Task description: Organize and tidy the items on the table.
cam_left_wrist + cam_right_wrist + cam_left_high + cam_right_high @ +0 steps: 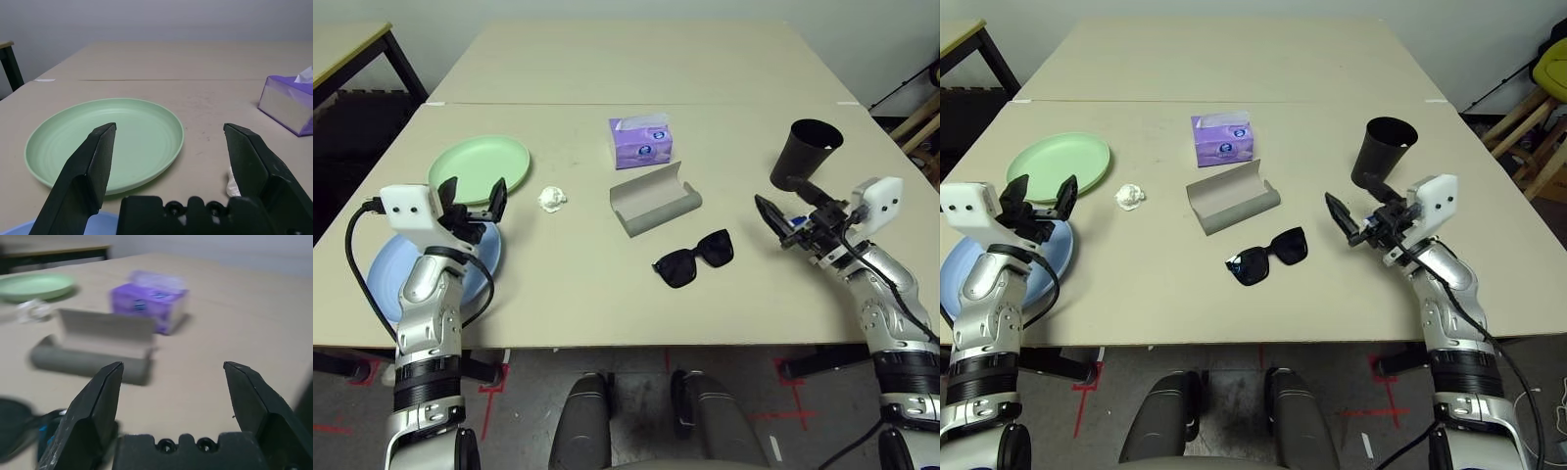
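Note:
The pale green plate [480,166] lies at the table's left, with the light blue plate [421,274] nearer the front edge, partly under my left arm. My left gripper [473,191] hovers open between them, its fingers [90,166] empty and pointing at the green plate [105,142]. The white tissue wad [552,199], the purple tissue box [641,142], the open grey glasses case [654,201] and the black sunglasses [695,258] sit mid-table. At the right stands the black cup [806,154]. Just in front of it my right gripper [790,208] is open and empty.
The beige table [587,304] meets a second table [636,59] behind it along a seam. A dark-framed desk [352,54] stands at the far left, and wooden furniture [920,127] at the far right.

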`<state>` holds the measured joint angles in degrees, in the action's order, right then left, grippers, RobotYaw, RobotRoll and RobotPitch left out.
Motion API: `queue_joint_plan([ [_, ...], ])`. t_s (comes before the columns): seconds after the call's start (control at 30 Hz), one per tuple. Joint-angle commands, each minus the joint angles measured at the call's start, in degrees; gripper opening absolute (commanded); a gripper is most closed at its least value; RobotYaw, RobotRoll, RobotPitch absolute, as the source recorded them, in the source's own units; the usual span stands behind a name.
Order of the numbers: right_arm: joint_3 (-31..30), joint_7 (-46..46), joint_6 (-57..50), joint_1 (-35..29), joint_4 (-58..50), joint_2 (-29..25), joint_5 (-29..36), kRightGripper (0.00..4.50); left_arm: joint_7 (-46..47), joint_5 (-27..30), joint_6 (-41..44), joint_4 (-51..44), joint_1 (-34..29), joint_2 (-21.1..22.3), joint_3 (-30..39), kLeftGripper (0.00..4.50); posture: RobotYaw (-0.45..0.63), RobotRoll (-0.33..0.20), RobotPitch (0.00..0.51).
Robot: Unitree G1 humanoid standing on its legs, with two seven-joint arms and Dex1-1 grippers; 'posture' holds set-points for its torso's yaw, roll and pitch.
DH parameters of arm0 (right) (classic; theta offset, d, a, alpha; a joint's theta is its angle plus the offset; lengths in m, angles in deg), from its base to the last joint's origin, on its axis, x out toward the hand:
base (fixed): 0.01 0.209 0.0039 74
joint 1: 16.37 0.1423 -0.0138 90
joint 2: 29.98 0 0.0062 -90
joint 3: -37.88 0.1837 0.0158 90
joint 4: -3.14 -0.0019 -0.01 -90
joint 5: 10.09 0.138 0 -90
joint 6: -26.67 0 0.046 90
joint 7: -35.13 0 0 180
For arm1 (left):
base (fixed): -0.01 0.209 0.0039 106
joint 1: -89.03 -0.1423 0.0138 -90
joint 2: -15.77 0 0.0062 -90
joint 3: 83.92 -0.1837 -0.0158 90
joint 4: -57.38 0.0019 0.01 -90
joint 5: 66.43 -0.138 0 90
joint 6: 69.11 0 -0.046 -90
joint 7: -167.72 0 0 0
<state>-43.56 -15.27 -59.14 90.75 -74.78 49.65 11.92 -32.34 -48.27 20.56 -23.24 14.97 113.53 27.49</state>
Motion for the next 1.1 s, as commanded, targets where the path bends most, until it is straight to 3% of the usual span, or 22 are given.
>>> queue_joint_plan([
  [0.03,-3.1,-6.72,2.07,1.85,-0.72,-1.53,-0.02,4.48,-0.5,0.37,0.92,-1.81,-0.22,0.64,-0.39,4.5,0.16,0.0,0.147],
  [0.43,-8.03,-19.49,9.49,3.21,-1.71,-4.93,-1.07,4.48,-0.42,0.57,2.88,-6.09,-3.53,1.0,0.53,4.5,0.2,0.0,0.164],
  [0.73,-8.65,-24.84,6.55,1.67,-3.1,-7.13,1.53,4.48,-0.72,0.71,3.59,-7.33,-4.67,1.14,0.82,4.5,0.21,0.0,0.164],
  [1.1,-8.1,-22.87,0.31,-0.86,-6.44,-6.72,2.97,4.48,-2.52,0.78,4.06,-6.11,-3.45,2.21,0.24,4.5,0.2,0.0,0.168],
])
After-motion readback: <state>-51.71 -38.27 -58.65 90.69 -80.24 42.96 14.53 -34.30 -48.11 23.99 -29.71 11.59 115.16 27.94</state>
